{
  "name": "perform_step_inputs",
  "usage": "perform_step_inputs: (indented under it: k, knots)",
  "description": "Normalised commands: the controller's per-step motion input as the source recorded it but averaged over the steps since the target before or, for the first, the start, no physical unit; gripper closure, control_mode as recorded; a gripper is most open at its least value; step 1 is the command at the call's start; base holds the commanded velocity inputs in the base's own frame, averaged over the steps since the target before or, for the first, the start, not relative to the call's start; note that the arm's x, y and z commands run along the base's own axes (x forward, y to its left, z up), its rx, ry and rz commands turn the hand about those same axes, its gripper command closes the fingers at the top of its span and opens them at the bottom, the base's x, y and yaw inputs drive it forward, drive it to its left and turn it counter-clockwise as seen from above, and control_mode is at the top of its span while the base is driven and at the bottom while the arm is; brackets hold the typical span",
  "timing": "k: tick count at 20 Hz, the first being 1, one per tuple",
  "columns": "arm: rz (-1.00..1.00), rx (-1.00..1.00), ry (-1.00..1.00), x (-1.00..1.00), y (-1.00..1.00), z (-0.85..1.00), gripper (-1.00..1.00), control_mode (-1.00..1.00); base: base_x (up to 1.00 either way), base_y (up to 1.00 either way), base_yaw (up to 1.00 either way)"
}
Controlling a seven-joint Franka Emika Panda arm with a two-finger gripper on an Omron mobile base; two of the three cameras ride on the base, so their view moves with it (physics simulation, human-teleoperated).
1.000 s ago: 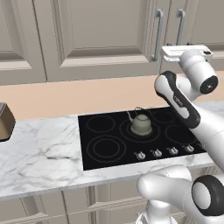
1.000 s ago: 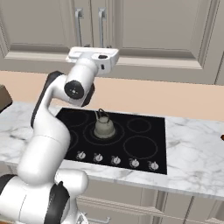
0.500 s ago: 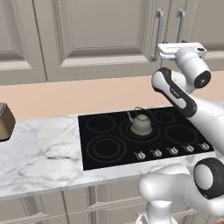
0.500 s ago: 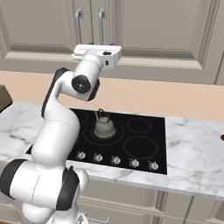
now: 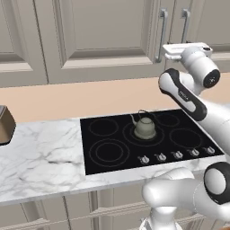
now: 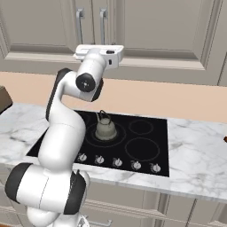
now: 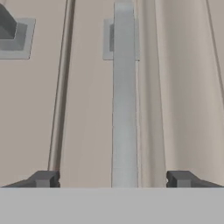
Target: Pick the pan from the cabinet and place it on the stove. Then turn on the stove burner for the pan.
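Observation:
The beige cabinet above the counter has its panelled doors closed, so the pan is hidden. My gripper is open and raised against the doors. A grey bar handle runs between its two dark fingertips, and neither pad touches it. The white hand sits at the lower ends of the two door handles. Below lies the black glass stove with a row of silver knobs along its front edge.
A grey-green kettle stands on the stove's middle ring, also seen as the kettle from the right. A brown appliance sits at the far left of the marble counter. The other door's handle mount shows beside the seam.
The hand has moved up and a little left, closer to the cabinet doors. Its fingers stay open around the handle. Kettle and stove are unchanged.

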Motion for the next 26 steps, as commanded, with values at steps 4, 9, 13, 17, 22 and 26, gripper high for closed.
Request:
perform_step_inputs:
  k: [4,9,13,17,22,26]
  knots:
    - [0.0,0.0,0.06,0.13,0.0,0.0,1.0,-1.0,0.0,0.0,0.0]
    - [0.0,-0.01,0.07,0.0,0.07,-0.06,1.0,-1.0,0.0,0.0,0.0]
    - [0.0,-0.08,0.09,0.01,0.2,-0.12,1.0,-1.0,0.0,0.0,0.0]
    - [0.0,-0.07,0.13,0.0,0.21,-0.06,1.0,-1.0,0.0,0.0,0.0]
    - [0.0,-0.02,0.05,-0.27,-0.1,-0.02,1.0,-1.0,0.0,0.0,0.0]
    - [0.0,0.0,0.01,-0.57,-0.56,-0.01,1.0,-1.0,0.0,0.0,0.0]
